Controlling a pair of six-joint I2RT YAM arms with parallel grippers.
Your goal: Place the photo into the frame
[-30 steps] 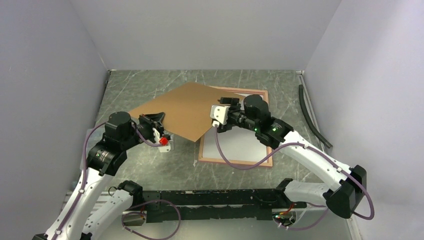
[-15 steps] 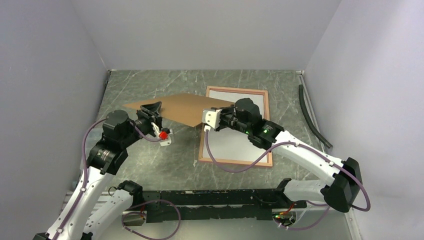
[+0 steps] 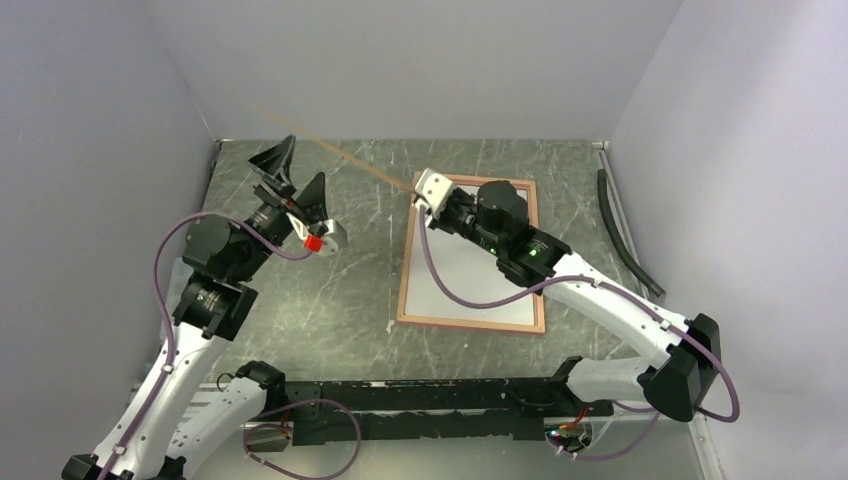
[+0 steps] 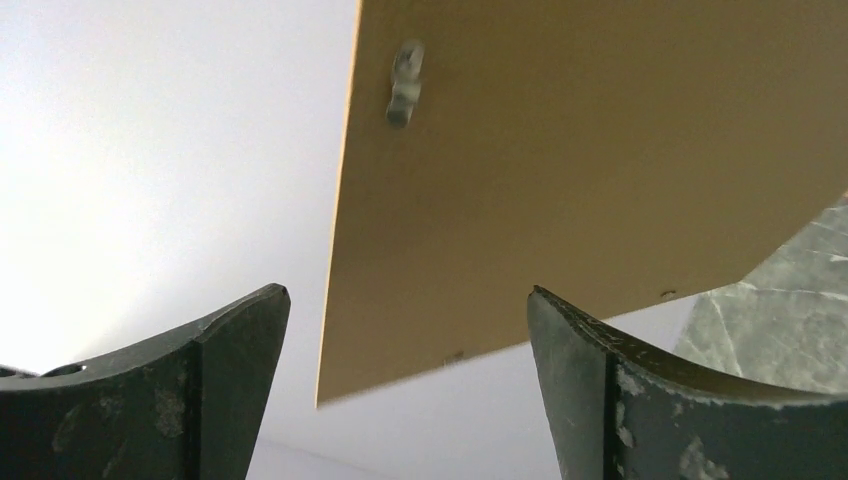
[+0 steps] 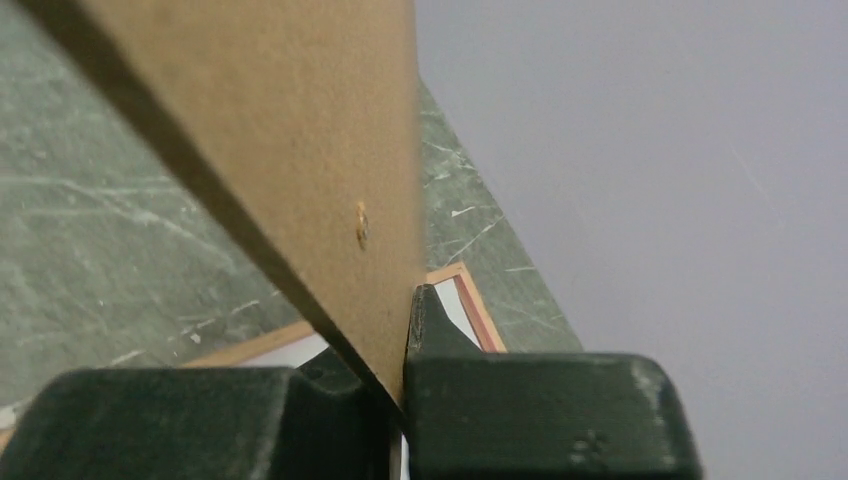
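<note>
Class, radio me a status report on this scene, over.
Left gripper open, empty. Right gripper shut on backing board, raised edge-on. Frame flat on table; right arm overhangs it.

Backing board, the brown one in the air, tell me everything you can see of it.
The backing board is a thin, flat brown sheet, fibreboard by its look, with a small metal tab near one edge. It is off the table and steeply tilted, nearly edge-on from above. The right gripper is shut on one edge; the open left gripper stands clear of it.
</note>
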